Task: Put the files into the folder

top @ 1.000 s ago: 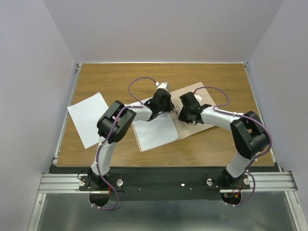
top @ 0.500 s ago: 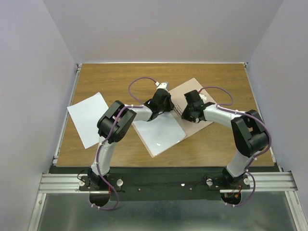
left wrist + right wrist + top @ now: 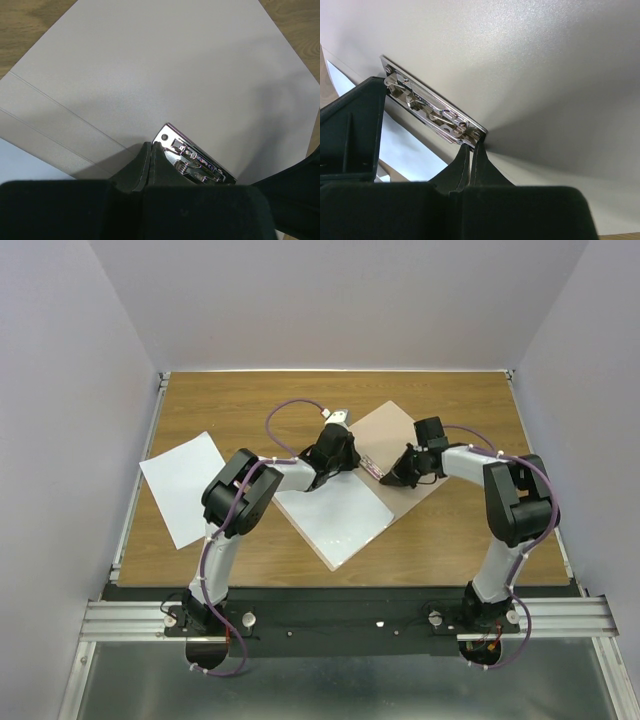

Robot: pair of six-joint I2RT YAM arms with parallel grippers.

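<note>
Our left arm (image 3: 238,498), silver links with black joints, rises from its base at the near left, bends at a black elbow and reaches far and right toward the middle of the scene. Its black two-finger left gripper (image 3: 352,462) points right. In the left wrist view the fingers (image 3: 140,166) are pressed together with no gap. Our right arm (image 3: 515,510), built alike, climbs from the near right, folds at its elbow and stretches left. The right gripper (image 3: 390,475) points left and slightly near, its fingers (image 3: 487,175) likewise closed tip to tip. The two grippers face each other — close, yet apart. A purple cable (image 3: 285,408) arches over the left forearm, and a second purple cable (image 3: 462,430) over the right.
</note>
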